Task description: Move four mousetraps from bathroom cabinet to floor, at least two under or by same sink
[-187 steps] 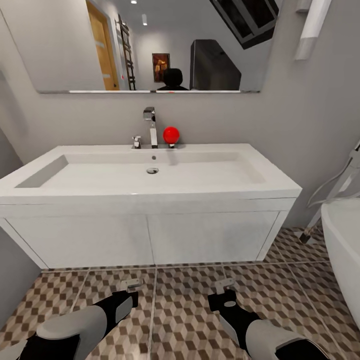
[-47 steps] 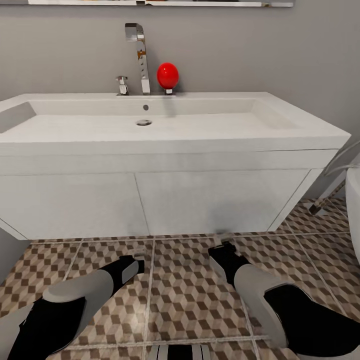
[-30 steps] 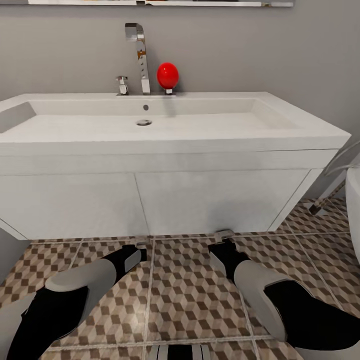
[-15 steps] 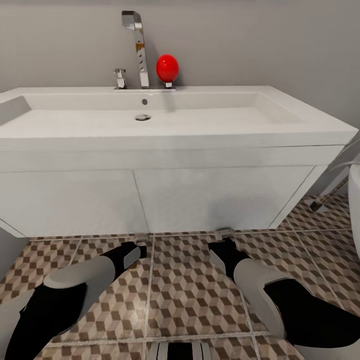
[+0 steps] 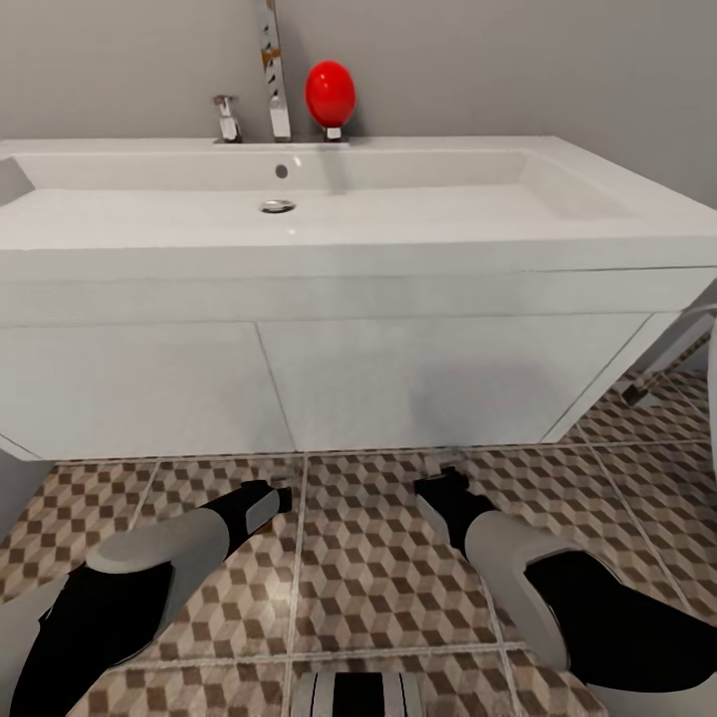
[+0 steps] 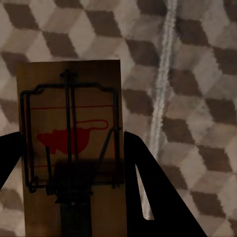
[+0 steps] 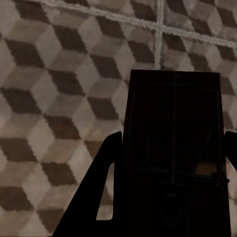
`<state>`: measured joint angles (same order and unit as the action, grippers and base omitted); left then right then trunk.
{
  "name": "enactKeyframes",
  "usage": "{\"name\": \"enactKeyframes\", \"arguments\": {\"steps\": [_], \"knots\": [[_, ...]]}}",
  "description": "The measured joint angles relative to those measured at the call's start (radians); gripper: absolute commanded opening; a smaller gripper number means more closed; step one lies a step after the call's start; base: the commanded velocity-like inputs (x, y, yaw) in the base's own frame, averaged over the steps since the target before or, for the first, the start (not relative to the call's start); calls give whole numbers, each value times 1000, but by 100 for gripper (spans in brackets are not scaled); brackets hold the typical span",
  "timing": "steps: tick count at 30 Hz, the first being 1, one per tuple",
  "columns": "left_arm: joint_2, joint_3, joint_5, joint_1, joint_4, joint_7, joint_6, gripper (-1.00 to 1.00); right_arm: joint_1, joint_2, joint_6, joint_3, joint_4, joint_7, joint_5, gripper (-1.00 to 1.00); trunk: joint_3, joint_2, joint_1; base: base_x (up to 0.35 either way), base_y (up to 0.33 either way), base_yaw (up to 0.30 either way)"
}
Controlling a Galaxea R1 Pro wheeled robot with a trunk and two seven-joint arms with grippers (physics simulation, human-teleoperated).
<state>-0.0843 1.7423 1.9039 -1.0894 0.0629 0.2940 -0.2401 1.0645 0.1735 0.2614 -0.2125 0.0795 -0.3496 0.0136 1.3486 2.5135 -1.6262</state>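
The white sink (image 5: pixel 418 224) on its two-panel vanity (image 5: pixel 139 388) stands straight ahead in the head view, above the cube-pattern floor (image 5: pixel 368 568). Both arms reach low toward the vanity's bottom edge. My left gripper (image 5: pixel 277 492) is shut on a tan mousetrap (image 6: pixel 69 143) with a red mouse print and wire bar, held flat above the tiles. Black fingers (image 6: pixel 148 192) flank it. My right gripper (image 5: pixel 444 476) is shut on a second mousetrap (image 7: pixel 173 138), dark in shadow, also over the tiles, with a finger (image 7: pixel 101 187) beside it. The cabinet is out of view.
A chrome faucet (image 5: pixel 271 80) and a red round object (image 5: pixel 330 90) stand at the basin's back edge against the grey wall. A white bathtub rim (image 5: pixel 711 373) and a chrome pipe (image 5: pixel 662 368) sit at the far right. Open tiles lie between the arms.
The head view has shifted, so the sink looks larger and its faucet top is cut off. Both arms hold almost the same places in the picture, still carrying the traps.
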Motion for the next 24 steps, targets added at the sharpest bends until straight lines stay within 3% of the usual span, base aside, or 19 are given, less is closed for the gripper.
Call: {"name": "enactKeyframes", "arguments": {"steps": [5, 13, 17, 24], "knots": [[0, 0, 0, 0, 0, 0, 1, -100, 0, 0, 1, 0, -1, 11, 0, -100, 19, 1, -2, 0, 0, 0], [-10, -8, 1, -1, 4, -6, -5, -100, 4, -4, 12, 0, 0, 116, 2, -100, 50, 3, -6, 0, 0, 0], [-13, -17, 2, -1, 5, -29, -5, -100, 24, -4, 166, -1, 16, 137, 0, -100, 66, 4, -8, 0, 0, 0], [-18, -18, 1, -38, 5, -57, 6, -100, 30, -2, 203, 9, 102, 140, 0, -100, 77, 5, -9, 0, 0, 0]]}}
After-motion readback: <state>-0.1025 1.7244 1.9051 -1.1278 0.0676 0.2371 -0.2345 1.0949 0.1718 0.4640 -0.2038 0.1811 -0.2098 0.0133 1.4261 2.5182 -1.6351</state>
